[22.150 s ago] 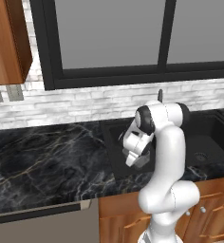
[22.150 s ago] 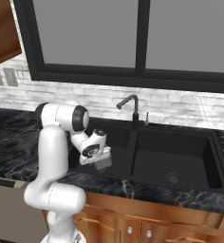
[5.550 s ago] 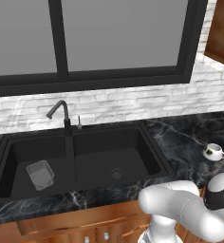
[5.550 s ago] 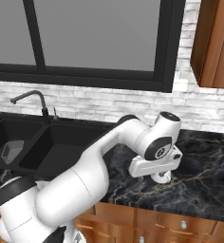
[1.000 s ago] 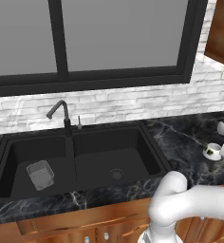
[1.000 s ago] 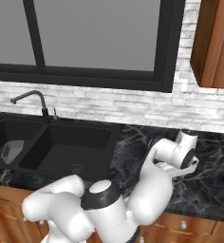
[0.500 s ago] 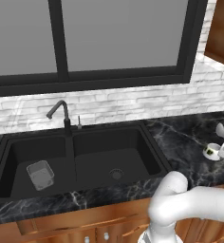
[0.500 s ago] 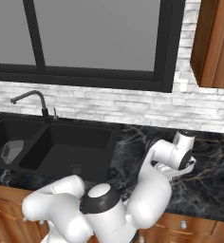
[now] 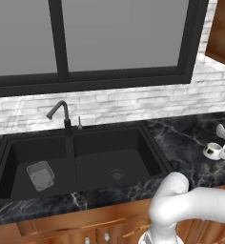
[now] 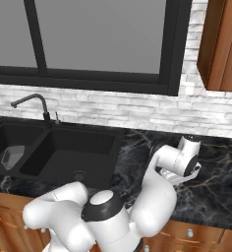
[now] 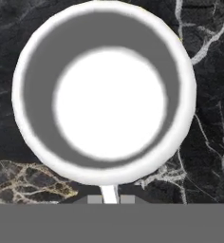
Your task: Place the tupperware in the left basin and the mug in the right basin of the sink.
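The white mug (image 9: pixel 212 151) stands upright on the black marble counter, right of the sink (image 9: pixel 152 143). From above in the hand view, the mug (image 11: pixel 109 99) fills the frame and its handle lies between the fingertips of my gripper (image 11: pixel 110 199), which is shut on it. My gripper (image 9: pixel 224 143) reaches the mug from the right edge of the left base view. In the right base view the hand (image 10: pixel 187 165) covers the mug. The translucent grey tupperware (image 9: pixel 40 175) (image 10: pixel 12 156) lies in the left basin (image 9: pixel 24 150). The right basin (image 9: pixel 109 152) holds only its drain.
A black gooseneck faucet (image 9: pixel 59 112) rises behind the sink divider. A white brick wall and a dark window run along the back. A wooden cabinet (image 10: pixel 221 44) hangs above the counter at the right. My arm's elbow (image 9: pixel 181 200) bulks low in front of the counter.
Over the last second the fingers have closed on the mug's handle. The hand has barely shifted, and the mug and tupperware stay in place.
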Robot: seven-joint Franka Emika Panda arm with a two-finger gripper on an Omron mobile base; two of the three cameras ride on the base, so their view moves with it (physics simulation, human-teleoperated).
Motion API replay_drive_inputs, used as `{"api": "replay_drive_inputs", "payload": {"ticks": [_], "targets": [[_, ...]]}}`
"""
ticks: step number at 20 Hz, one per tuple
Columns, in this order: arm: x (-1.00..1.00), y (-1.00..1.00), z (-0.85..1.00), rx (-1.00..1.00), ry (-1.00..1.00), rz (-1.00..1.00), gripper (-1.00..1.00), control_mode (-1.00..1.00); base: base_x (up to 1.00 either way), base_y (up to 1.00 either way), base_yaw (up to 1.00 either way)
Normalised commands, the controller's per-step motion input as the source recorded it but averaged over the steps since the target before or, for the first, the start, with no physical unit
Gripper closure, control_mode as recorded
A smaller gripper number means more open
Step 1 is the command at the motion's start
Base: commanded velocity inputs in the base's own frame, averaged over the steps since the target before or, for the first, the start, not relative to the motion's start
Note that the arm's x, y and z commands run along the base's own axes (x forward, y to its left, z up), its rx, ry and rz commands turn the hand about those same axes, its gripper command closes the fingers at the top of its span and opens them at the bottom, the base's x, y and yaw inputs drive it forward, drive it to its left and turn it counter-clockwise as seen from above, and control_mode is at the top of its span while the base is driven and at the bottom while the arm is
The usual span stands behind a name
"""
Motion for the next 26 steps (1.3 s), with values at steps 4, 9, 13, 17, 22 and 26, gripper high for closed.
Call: {"api": "replay_drive_inputs", "payload": {"ticks": [4, 9, 13, 17, 22, 26], "targets": [[-0.09, 0.1, 0.06, 0.06, 0.01, 0.06, 1.0, -1.0, 0.0, 0.0, 0.0], [-0.2, 0.22, 0.21, 0.0, 0.0, 0.02, 1.0, -1.0, 0.0, 0.0, 0.0], [-0.17, 0.27, 0.22, 0.0, 0.0, 0.0, 1.0, -1.0, 0.0, 0.0, 0.0], [-0.17, 0.27, 0.21, 0.0, 0.0, -0.01, 1.0, -1.0, 0.0, 0.0, 0.0], [-0.21, 0.28, 0.18, 0.0, 0.0, -0.09, 1.0, -1.0, 0.0, 0.0, 0.0], [-0.14, 0.35, 0.18, 0.0, 0.0, -0.11, 1.0, -1.0, 0.0, 0.0, 0.0]]}}
